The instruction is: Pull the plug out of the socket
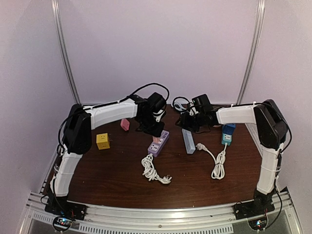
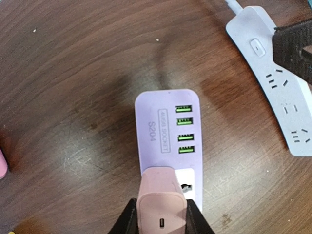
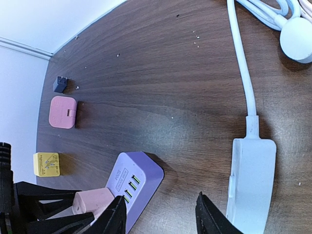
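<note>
My left gripper (image 2: 161, 222) has its fingers (image 2: 127, 220) pinching the pink plug (image 2: 161, 202), one pad on each flank as far as the wrist view lets me judge. The plug is seated in the outlet toward the far end of the purple socket strip (image 2: 166, 131), just beside its row of green USB ports, so I read this as the grasp step, with the pull itself not yet made. The strip lies flat on the dark table (image 2: 73, 97), roughly mid-table between the two arms. My right gripper (image 3: 163, 217) hangs with its fingers (image 3: 117, 217) spread and nothing between them, above bare wood between the purple strip and the white power strip (image 3: 251, 180). Next I'd want a straight pull along the prongs, away from the strip's face. The strip looks light and may lift with the plug, so I'd bring the right gripper down to pin it.
</note>
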You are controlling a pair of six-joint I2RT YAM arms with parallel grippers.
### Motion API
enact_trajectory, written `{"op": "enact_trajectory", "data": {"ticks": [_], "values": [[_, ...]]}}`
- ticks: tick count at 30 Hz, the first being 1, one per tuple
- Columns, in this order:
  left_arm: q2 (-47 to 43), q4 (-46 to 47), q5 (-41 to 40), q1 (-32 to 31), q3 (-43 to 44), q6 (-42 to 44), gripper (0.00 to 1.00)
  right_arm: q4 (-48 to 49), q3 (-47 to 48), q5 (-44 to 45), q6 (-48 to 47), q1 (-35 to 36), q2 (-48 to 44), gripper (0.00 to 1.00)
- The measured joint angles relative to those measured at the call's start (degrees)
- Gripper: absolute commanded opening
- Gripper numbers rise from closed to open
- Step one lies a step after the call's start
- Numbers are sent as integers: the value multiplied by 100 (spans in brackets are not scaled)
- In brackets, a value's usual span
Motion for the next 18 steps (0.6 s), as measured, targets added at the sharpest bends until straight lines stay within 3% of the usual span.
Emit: {"op": "enact_trajectory", "data": {"ticks": [7, 18], "values": [[-55, 190, 181, 57, -142, -96, 4, 28, 11, -94, 26, 125, -11, 62], [-1178, 2570, 1829, 876, -2643, -1379, 0, 144, 162, -245, 186, 584, 101, 75]]}}
